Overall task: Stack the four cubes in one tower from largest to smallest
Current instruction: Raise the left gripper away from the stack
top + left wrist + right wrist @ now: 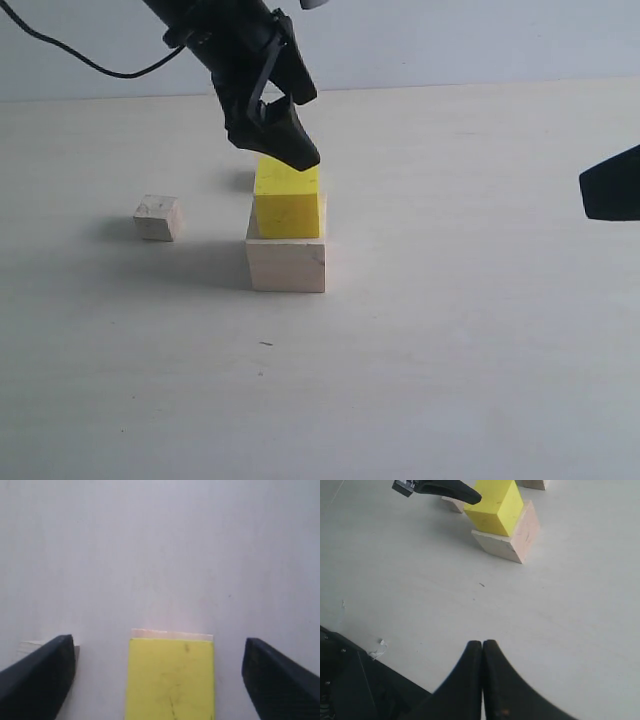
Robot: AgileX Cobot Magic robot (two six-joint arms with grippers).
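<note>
Hovering just above the yellow cube, the left tool has its fingers spread wide. In the left wrist view the cube lies between them with bare worktop showing on either side, so the tool is open and grips nothing.

The yellow cube rests squarely on the large pale wooden cube, a narrow margin of whose top face shows around it. This two-cube stack stands near the middle of the worktop.

One small pale wooden cube sits on the worktop to the left of the stack, well apart from it and untouched.

The right wrist view shows two small pale blocks beyond the stack. The first block is cut by the frame edge. The second block is partly covered by a finger of the left tool. Which of the two matches the cube seen on the left cannot be told.

The right tool is at the right edge of the scene, well apart from the stack. Its fingertips are pressed together with nothing between them, so it is closed and empty.
</note>
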